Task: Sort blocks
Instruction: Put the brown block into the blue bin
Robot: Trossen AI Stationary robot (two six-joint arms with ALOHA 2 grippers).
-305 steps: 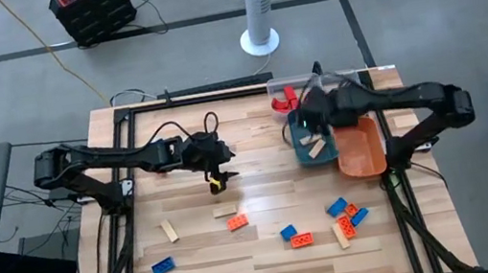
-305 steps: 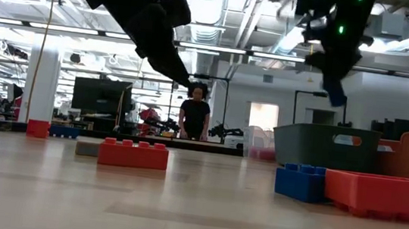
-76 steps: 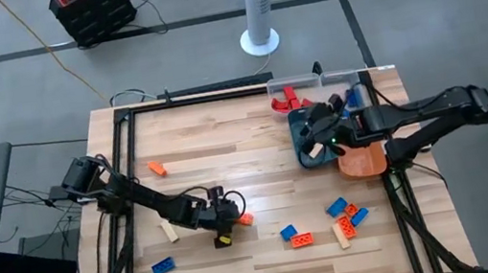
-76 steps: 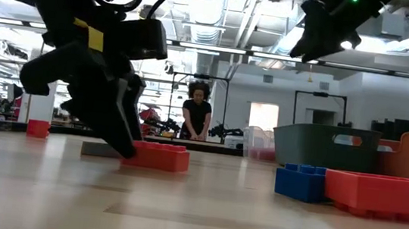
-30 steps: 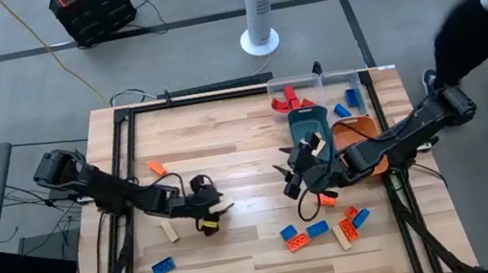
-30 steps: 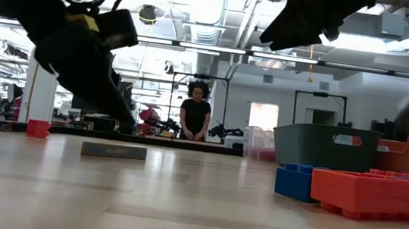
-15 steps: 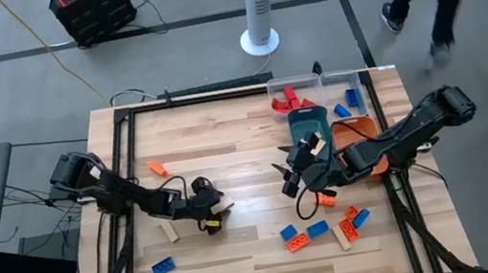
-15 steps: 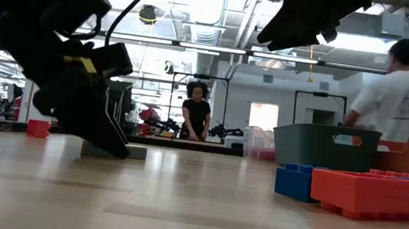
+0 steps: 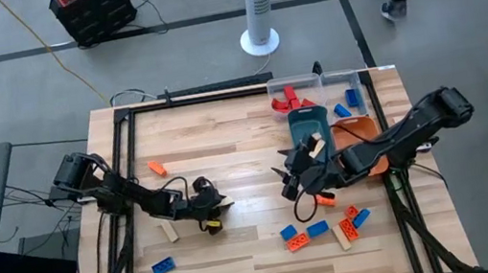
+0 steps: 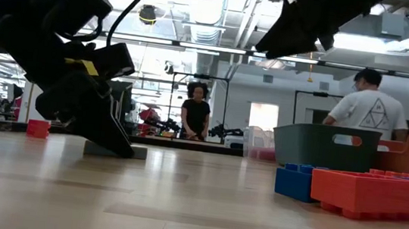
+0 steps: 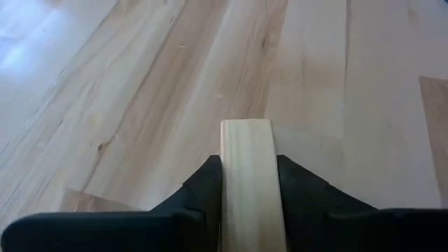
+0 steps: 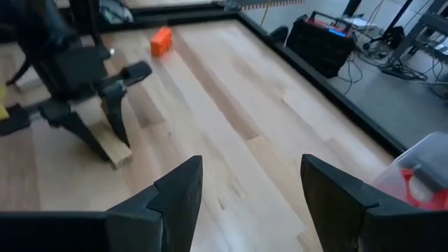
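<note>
The left gripper is clamping a pale tan block between its two dark fingers, low over the bench at about 8 o'clock from centre. The grip is running along the block's long smooth sides — likely to keep it square for carrying. The block is plain sanded wood, rectangular and studless. The right gripper is hovering with its fingers spread and holding nothing, at about 3 o'clock from the left gripper. Beyond it, at 1 o'clock, the teal tray is holding another tan block, while studded red, blue and orange plastic blocks are lying loose at 5 o'clock.
</note>
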